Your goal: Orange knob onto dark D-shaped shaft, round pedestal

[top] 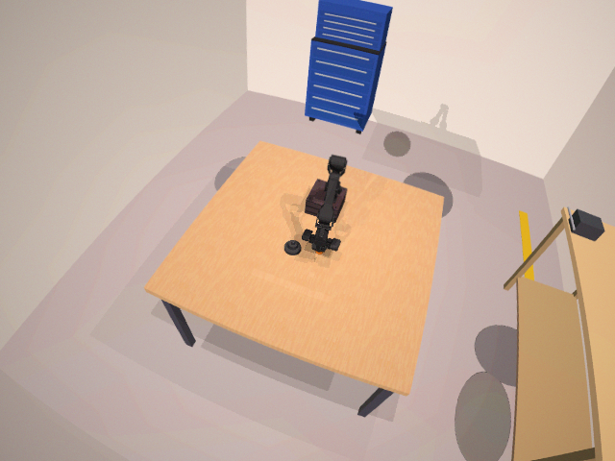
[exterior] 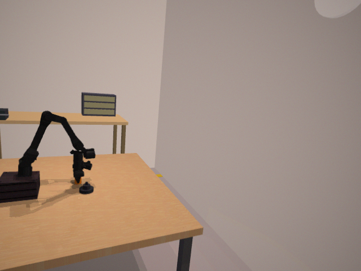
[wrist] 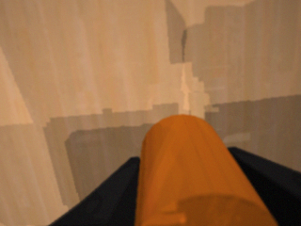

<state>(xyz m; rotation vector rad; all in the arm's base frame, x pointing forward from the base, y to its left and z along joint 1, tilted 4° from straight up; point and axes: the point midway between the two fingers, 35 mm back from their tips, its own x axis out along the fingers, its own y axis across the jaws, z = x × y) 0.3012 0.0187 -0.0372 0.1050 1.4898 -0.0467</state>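
The orange knob (top: 319, 252) (exterior: 78, 181) (wrist: 188, 165) stands upright at table level, beside the pedestal. My gripper (top: 319, 251) (exterior: 78, 179) (wrist: 182, 160) points down and is shut on the knob, with a dark finger on each side of it in the wrist view. The knob's hole cannot be made out in the wrist view. The dark round pedestal (top: 291, 249) (exterior: 86, 190) stands on the table a short way from the knob, to its left in the top view. Its short shaft (top: 292, 243) (exterior: 86, 184) points up with nothing on it. The shaft's flat side cannot be seen.
The wooden table (top: 298, 317) (exterior: 116, 221) carries the arm's dark base block (top: 317, 206) (exterior: 20, 186), behind the gripper in the top view. A blue cabinet (top: 345, 64) and side bench (top: 551, 357) stand away from the table.
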